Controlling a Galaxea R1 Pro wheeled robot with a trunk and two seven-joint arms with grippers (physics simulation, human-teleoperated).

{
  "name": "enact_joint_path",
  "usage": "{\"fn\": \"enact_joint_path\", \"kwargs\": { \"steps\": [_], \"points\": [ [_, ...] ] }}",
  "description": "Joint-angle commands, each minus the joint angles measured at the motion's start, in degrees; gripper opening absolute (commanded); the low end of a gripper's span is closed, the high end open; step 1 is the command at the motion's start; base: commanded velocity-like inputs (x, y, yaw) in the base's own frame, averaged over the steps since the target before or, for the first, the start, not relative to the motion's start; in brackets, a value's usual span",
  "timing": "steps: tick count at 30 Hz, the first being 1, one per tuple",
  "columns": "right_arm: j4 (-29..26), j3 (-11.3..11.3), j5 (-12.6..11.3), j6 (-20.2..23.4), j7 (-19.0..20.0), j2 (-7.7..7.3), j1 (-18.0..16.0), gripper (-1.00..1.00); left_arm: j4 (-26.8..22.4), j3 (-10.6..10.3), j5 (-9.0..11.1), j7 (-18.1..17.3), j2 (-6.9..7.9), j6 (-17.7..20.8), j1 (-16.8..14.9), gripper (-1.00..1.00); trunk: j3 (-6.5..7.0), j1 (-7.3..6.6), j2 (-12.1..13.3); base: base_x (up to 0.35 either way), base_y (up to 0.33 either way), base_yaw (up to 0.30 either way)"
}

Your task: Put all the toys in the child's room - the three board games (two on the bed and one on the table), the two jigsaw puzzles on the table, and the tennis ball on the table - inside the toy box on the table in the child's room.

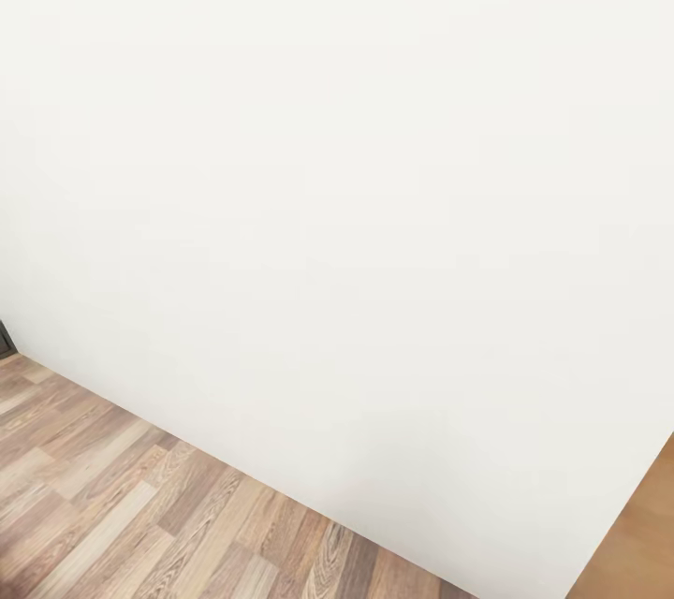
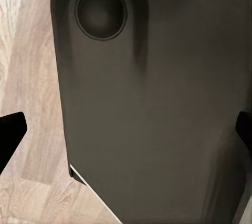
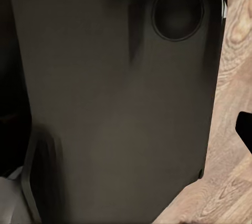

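view: white wall (image 1: 337, 159) up top, wood floor (image 1: 112, 505) lower left | toys: none here, robot likely driving | arms: tucked by dark base (image 2: 157, 119) | left fingers (image 2: 10, 132) apart | right: cannot tell

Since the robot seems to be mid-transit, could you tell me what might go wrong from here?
1. The head view faces a blank white wall close above the wood floor, so driving forward might bump it.
2. Both wrist views look down on the robot's dark base; the left pincer fingertips sit wide apart, holding nothing.
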Motion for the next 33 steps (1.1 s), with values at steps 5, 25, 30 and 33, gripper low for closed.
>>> {"fn": "enact_joint_path", "kwargs": {
  "steps": [5,25,30,33],
  "points": [
    [0.0,0.0,-0.2,0.1,0.0,0.16,0.0,1.00,0.0,0.0,-0.1,0.0,-0.10,0.1,0.0,1.00,-0.04,0.00,0.0,0.000,0.000,0.000],
    [0.0,0.0,0.1,-0.1,0.0,0.11,0.0,1.00,0.0,0.1,0.1,-0.1,-0.11,0.1,0.0,1.00,-0.04,0.00,0.0,0.000,0.000,0.000],
    [0.0,0.1,0.1,-0.1,0.0,0.11,0.0,1.00,0.0,0.1,0.1,-0.1,-0.11,0.1,0.0,1.00,0.14,-0.22,0.4,0.000,0.000,0.000],
    [0.0,0.1,0.1,-0.1,0.0,0.11,0.0,1.00,0.0,0.1,0.1,-0.1,-0.09,0.1,0.0,1.00,0.68,-0.88,1.6,0.000,0.000,0.000]
  ]
}}
